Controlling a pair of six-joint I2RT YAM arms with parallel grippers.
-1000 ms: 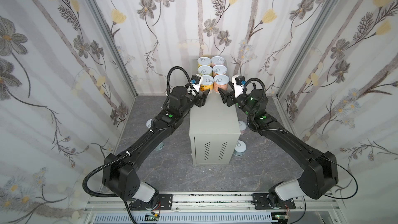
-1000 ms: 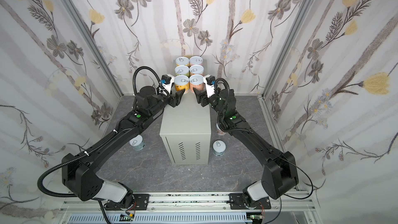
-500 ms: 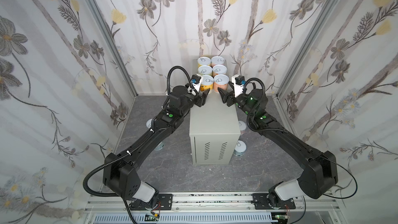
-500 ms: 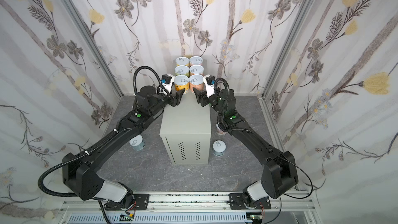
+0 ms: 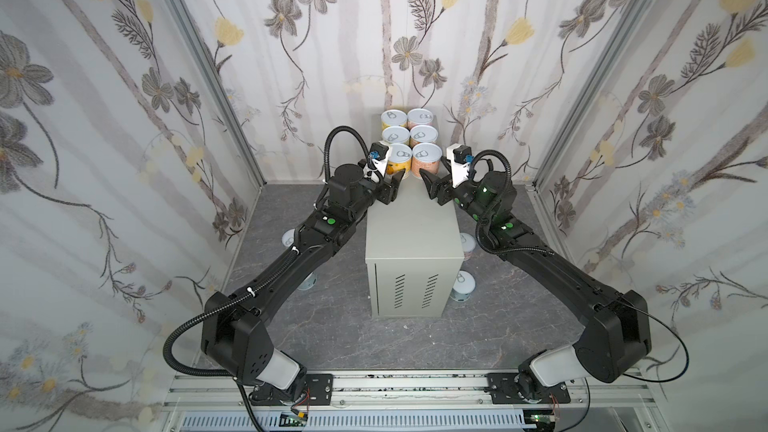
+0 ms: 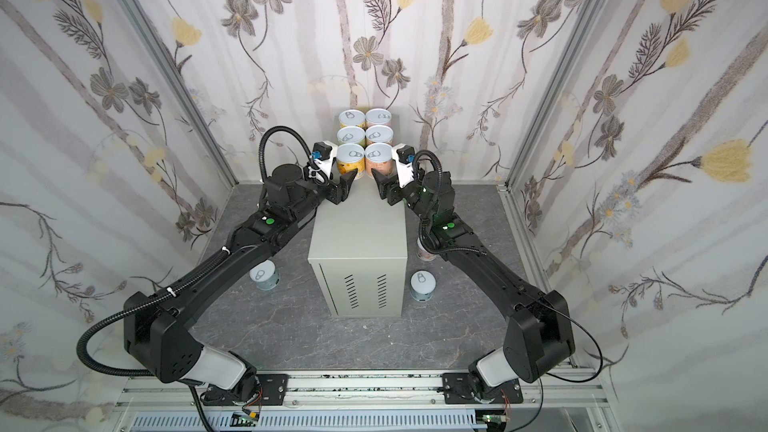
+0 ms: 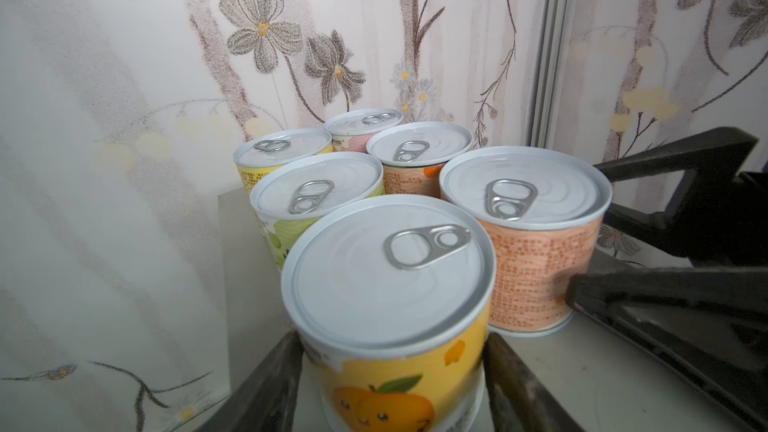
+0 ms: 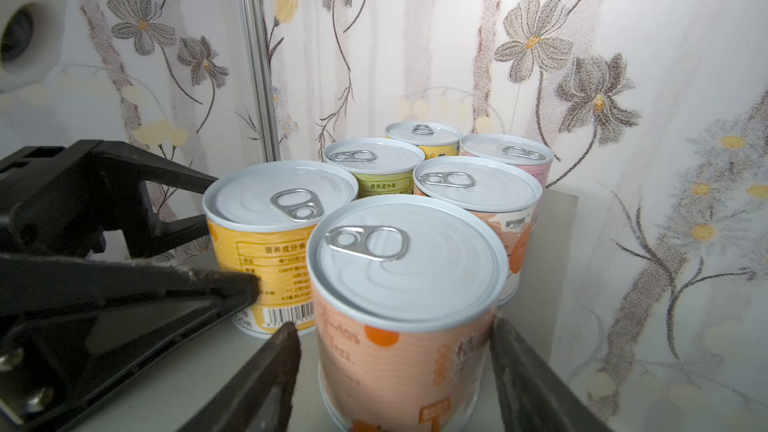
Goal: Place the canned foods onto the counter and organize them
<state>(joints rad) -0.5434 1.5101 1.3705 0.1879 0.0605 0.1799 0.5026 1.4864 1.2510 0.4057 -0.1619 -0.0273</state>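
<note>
Grey-beige counter (image 5: pixel 413 222) holds six cans (image 5: pixel 395 135), two rows; marbled floor (image 5: pixel 332 338), floral walls (image 5: pixel 249 56). Left gripper (image 5: pixel 398 179) straddles yellow can (image 5: pixel 399 160), grip unclear; right gripper (image 5: pixel 426 178) slack around orange can (image 5: pixel 427 157)

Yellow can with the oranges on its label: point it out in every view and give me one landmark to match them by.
In a top view: yellow can, front left among those on the grey box.
In a top view: the same spot.
Left wrist view: nearest can, clasped by the left tool.
Right wrist view: second nearest, barcode showing.
Shared landmark: the peach can beside it.
</note>
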